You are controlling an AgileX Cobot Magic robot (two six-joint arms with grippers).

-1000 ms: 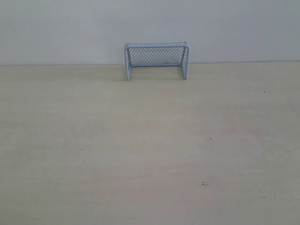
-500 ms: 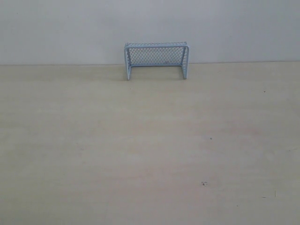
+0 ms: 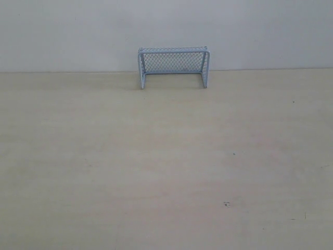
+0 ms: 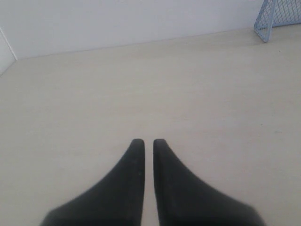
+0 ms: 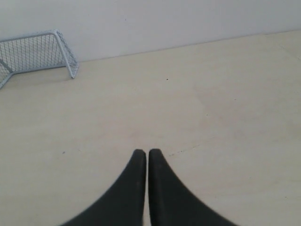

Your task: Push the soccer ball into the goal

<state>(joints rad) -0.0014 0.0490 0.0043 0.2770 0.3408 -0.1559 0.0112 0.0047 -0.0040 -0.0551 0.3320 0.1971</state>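
Goal (image 3: 173,66) upright at table (image 3: 156,166) far edge. Left gripper (image 4: 148,142), right gripper (image 5: 147,152): jaws closed, apparently hairline gap, empty.

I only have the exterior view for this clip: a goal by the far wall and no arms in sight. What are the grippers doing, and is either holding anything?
Observer: The left gripper shows in its wrist view, fingers almost together with a thin gap and nothing between them.
Operator: And the right one?
Observer: The right gripper has its fingers pressed practically shut and is also empty.
Operator: Does either wrist camera catch the soccer ball?
Observer: No. Each shows only table and part of the goal near the wall. The soccer ball appears in no view.
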